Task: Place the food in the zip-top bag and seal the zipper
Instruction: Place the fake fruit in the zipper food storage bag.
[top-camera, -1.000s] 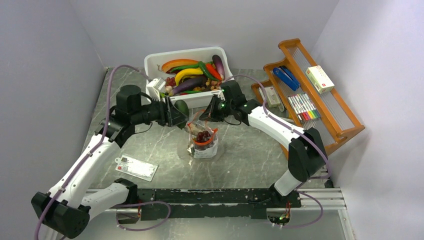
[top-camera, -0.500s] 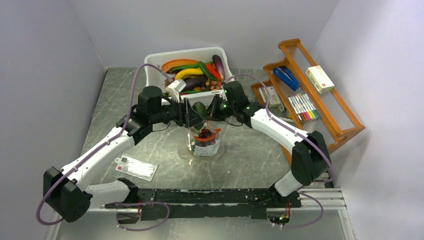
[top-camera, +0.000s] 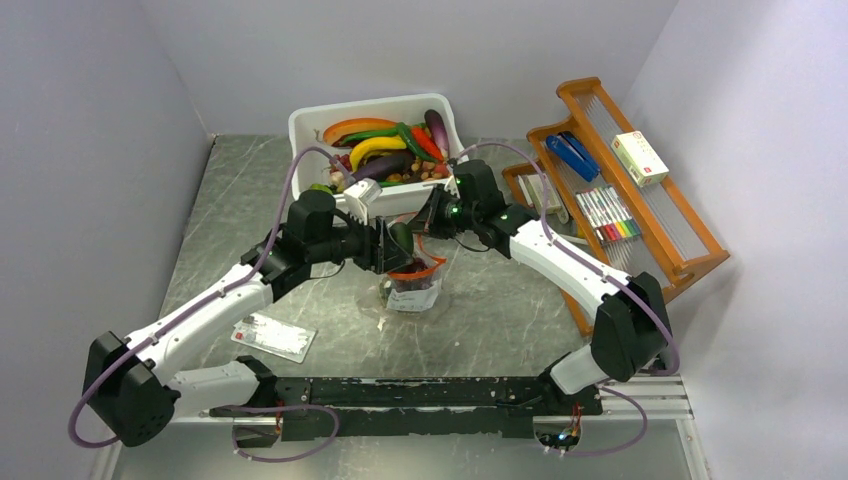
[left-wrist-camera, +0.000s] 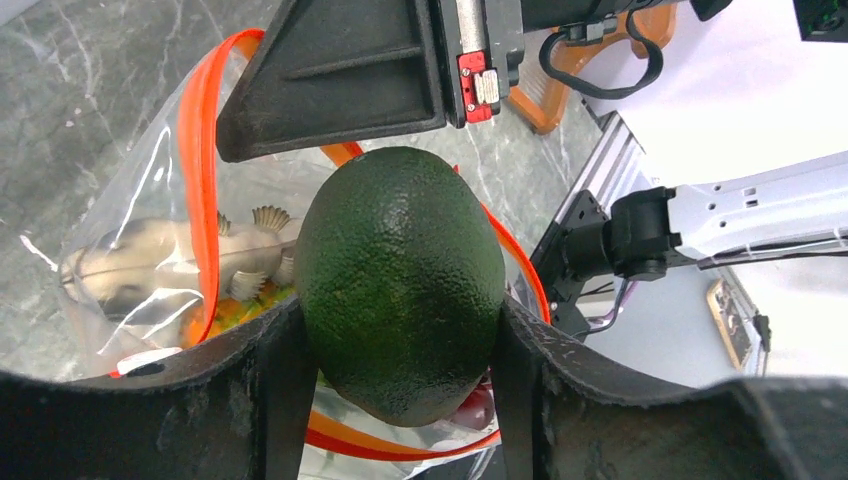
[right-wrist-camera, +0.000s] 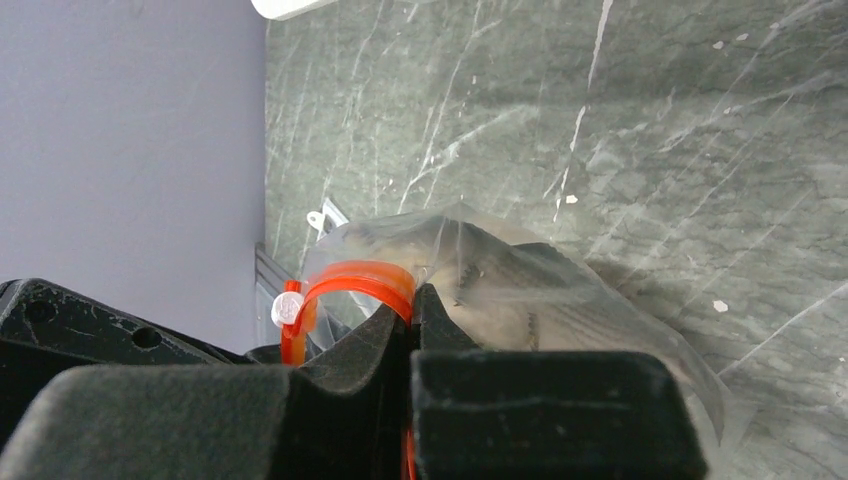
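My left gripper (left-wrist-camera: 400, 345) is letting go of a dark green avocado (left-wrist-camera: 400, 280) right over the open mouth of the clear zip-top bag (top-camera: 410, 285). The orange-red zipper (left-wrist-camera: 200, 150) rings the mouth. Inside the bag I see dark red grapes (top-camera: 408, 283), an orange and green piece (left-wrist-camera: 235, 310) and a pale spiky toy (left-wrist-camera: 160, 265). My right gripper (right-wrist-camera: 412, 300) is shut on the zipper edge (right-wrist-camera: 360, 280) and holds the bag's far side up. In the top view the left gripper (top-camera: 398, 243) and right gripper (top-camera: 428, 222) meet at the bag.
A white tub (top-camera: 375, 150) of toy vegetables stands just behind the bag. A wooden rack (top-camera: 620, 190) with pens and boxes is at the right. A flat white card (top-camera: 272, 335) lies at the front left.
My left gripper has carried the avocado rightward from beside the tub to over the bag's mouth. The right gripper has kept its hold on the bag's edge.
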